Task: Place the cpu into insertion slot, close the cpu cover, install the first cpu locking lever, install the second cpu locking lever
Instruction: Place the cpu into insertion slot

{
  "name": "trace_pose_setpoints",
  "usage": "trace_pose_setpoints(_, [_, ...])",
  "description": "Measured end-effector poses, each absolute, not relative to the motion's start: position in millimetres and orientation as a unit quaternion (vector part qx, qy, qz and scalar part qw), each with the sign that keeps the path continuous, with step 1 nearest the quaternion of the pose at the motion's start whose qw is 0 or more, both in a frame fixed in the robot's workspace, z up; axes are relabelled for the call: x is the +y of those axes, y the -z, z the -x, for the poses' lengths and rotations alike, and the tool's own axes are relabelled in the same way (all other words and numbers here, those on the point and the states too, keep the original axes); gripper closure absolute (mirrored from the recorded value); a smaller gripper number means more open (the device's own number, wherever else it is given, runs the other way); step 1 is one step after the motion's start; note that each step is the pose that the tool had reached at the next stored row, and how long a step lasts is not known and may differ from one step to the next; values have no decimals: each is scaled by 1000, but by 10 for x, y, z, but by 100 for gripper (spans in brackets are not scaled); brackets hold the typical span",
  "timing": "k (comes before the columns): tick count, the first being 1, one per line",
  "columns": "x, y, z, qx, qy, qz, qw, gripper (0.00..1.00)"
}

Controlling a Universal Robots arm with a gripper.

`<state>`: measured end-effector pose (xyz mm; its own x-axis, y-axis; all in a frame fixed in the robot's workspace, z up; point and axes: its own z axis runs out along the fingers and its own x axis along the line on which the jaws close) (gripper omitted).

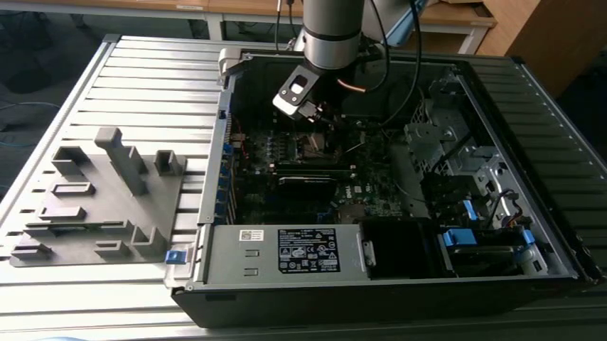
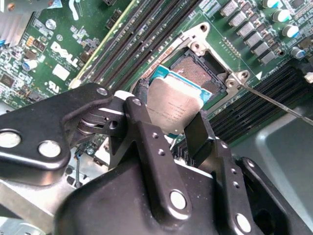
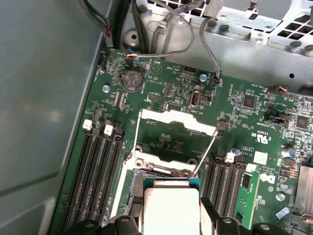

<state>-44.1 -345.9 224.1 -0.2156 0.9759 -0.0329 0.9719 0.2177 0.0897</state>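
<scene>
Second wrist view, gripper [image 2: 170,108] pinching cpu [image 2: 177,104], tilted over insertion slot [image 2: 196,70]

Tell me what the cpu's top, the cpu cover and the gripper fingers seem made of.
The cpu: top looks like metal, dull silver-grey with a soft sheen. The cpu cover: apparently thin stamped metal, bright silver and reflective. The fingers: matte black, either coated metal or plastic; the look leaves it open.

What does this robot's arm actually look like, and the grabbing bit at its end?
The arm is a smooth silver-grey cylinder with a dark band, and black cables loop beside it. A small white box sits near its wrist. The gripper is matte black, built of jointed bars with round silver pins, ending in two flat black fingers.
</scene>
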Motion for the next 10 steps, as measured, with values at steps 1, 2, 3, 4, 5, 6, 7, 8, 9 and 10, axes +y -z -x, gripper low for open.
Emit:
trace_pose_setpoints(1, [-3459,-2244,440,779,-25,-625,41,46])
trace_pose_setpoints(2, [-3458,-2246,440,779,-25,-625,41,46])
trace_pose_setpoints(3, [-3458,-2247,439,779,-25,-625,41,46])
trace_pose_setpoints(4, [-3459,-2247,440,779,-25,-625,41,46])
trace_pose_setpoints(5, [-3459,-2248,440,779,-25,-625,41,46])
trace_pose_setpoints(6, [-3459,-2249,440,779,-25,-625,41,46])
trace_pose_setpoints(7, [-3458,-2249,440,779,-25,-625,41,46])
trace_pose_setpoints(8, [-3458,-2249,439,777,-24,-627,41,46])
trace_pose_setpoints(9, [-3458,-2249,439,772,-24,-633,41,46])
trace_pose_setpoints(10, [-3458,-2248,439,767,-24,-640,41,46])
